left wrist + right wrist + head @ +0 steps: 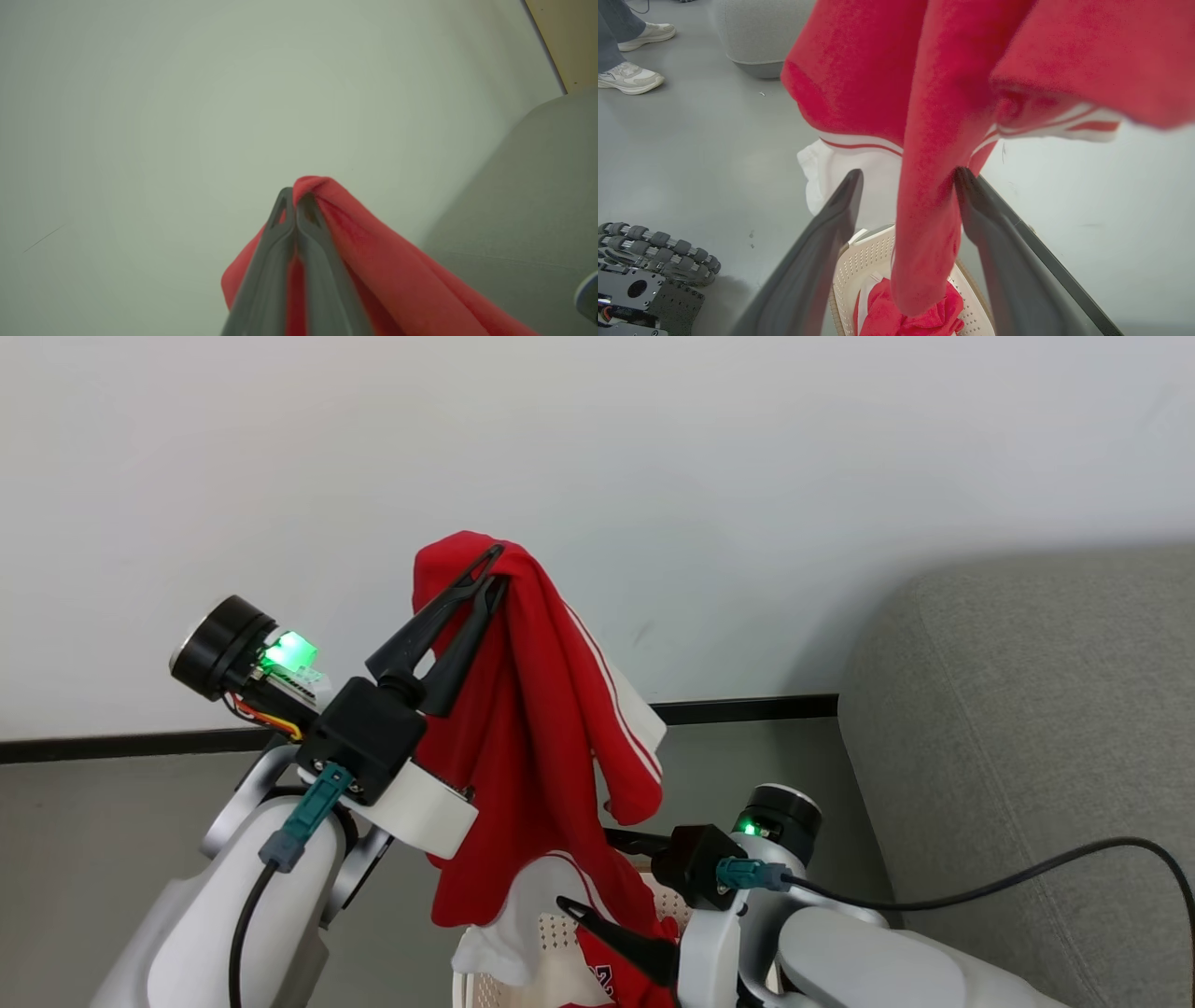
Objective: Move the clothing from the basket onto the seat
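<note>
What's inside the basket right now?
Bunched red clothing lies inside the basket. The hanging garment covers the middle of it, so the bottom and how much remains cannot be seen.

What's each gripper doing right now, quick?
Left gripper: shut on the clothing, held high.
Right gripper: open, with hanging clothing between its fingers, not clamped.

Floor (714, 140): grey, smooth, ending at a black skirting (747, 709) below the wall. Standing on it:
- sofa (1027, 728), grey, at the right
- basket (861, 261), cream, perforated, near the skirting
- robot base (654, 252) with roller wheels
- a person's two pale shoes (630, 77), near the sofa's rounded end
</note>
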You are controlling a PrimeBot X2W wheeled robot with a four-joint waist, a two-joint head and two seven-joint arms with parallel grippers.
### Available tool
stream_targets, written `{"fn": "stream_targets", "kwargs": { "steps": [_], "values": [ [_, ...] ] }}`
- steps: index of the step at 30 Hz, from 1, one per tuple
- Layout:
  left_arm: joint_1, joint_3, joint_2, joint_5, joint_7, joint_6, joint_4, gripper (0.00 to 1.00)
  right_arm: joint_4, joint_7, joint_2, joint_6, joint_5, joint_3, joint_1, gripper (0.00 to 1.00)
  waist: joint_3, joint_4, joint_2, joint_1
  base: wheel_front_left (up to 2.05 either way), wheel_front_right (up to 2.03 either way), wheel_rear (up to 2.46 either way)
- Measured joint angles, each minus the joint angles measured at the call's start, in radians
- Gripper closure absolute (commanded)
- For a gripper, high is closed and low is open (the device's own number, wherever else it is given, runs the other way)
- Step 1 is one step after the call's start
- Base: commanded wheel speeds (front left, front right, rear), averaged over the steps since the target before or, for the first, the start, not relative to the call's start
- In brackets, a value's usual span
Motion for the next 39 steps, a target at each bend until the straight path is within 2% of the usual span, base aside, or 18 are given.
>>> {"fn": "stream_targets", "kwargs": {
  "steps": [6, 11, 12, 13, 14, 27, 31, 36, 37, 39],
  "values": [
    [-0.011, -0.023, -0.021, 0.000, 0.015, -0.009, 0.005, 1.00, 0.047, -0.008, 0.055, 0.000, 0.048, 0.031, -0.001, 0.00, -0.001, 0.024, 0.0000, 0.0000, 0.00, 0.00, 0.00],
    [-0.020, -0.035, -0.037, -0.002, 0.024, -0.012, 0.006, 1.00, 0.101, -0.010, 0.070, 0.000, 0.035, 0.038, -0.038, 0.00, -0.001, 0.040, 0.0000, 0.0000, 0.00, 0.00, 0.00],
    [-0.023, -0.036, -0.041, -0.002, 0.024, -0.013, 0.006, 1.00, 0.112, -0.013, 0.071, 0.000, 0.028, 0.036, -0.047, 0.37, -0.001, 0.043, 0.0000, 0.0000, 0.00, 0.00, 0.00],
    [-0.024, -0.036, -0.044, -0.002, 0.024, -0.013, 0.006, 1.00, 0.121, -0.019, 0.072, 0.000, 0.019, 0.035, -0.056, 0.54, 0.000, 0.046, 0.0000, 0.0000, 0.00, 0.00, 0.00],
    [-0.024, -0.038, -0.045, -0.002, 0.025, -0.016, 0.006, 1.00, 0.141, -0.019, 0.075, 0.000, -0.004, 0.031, -0.072, 1.00, 0.001, 0.050, 0.0000, 0.0000, 0.00, 0.00, 0.00],
    [-0.019, 0.015, -0.033, -0.044, 0.035, -0.006, 0.080, 1.00, 0.187, -0.028, 0.084, 0.000, -0.019, -0.036, -0.075, 1.00, 0.009, 0.040, 0.0000, 0.0000, 0.00, 0.00, 0.00],
    [0.009, 0.050, -0.021, -0.065, 0.042, 0.012, 0.126, 1.00, 0.157, -0.028, 0.075, 0.000, 0.000, -0.100, -0.061, 1.00, 0.011, 0.026, 0.0000, 0.0000, 0.00, 0.00, 0.00],
    [0.057, 0.077, -0.022, -0.114, 0.042, 0.020, 0.168, 1.00, 0.094, -0.028, 0.049, 0.000, 0.041, -0.248, -0.034, 1.00, 0.013, 0.005, 0.0000, 0.0000, 0.00, 0.00, 0.00],
    [0.065, 0.080, -0.023, -0.121, 0.042, 0.020, 0.174, 0.94, 0.081, -0.028, 0.042, 0.000, 0.042, -0.276, -0.032, 1.00, 0.014, 0.000, 0.0000, 0.0000, 0.00, 0.00, 0.00],
    [0.083, 0.086, -0.025, -0.132, 0.041, 0.019, 0.186, 0.72, 0.057, -0.028, 0.028, 0.000, 0.042, -0.335, -0.031, 1.00, 0.014, -0.010, 0.0000, 0.0000, 0.00, 0.00, 0.00]
  ]
}}
